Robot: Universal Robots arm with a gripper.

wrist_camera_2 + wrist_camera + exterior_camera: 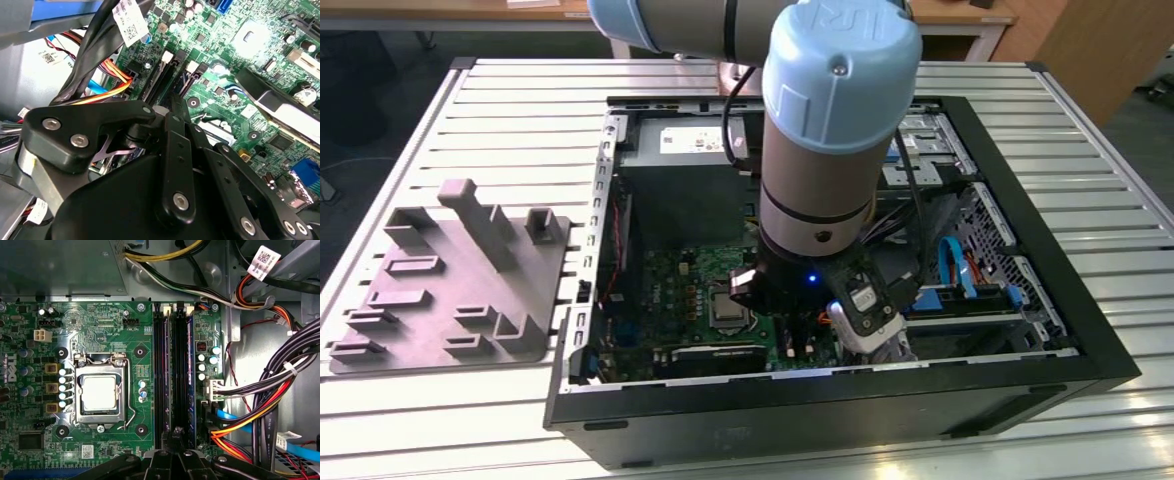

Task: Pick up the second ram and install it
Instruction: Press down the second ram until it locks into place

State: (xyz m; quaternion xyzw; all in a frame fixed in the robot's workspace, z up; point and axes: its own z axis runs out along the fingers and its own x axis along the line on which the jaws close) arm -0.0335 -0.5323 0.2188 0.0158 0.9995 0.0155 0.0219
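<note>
On a slatted metal table (480, 100), the black linkage gripper (178, 437) reaches into the open black computer case (1067, 340), fingers closed directly over the long dark second ram (178, 370) seated upright in the green motherboard (105, 325) slot.

the gripper (176, 432) sits low inside the open case (1014, 385), the slots (175, 370) clear beneath it, the cables (270, 395) crowding at 3 o'clock and the socket (100, 394) lying low at 9 o'clock.
</note>
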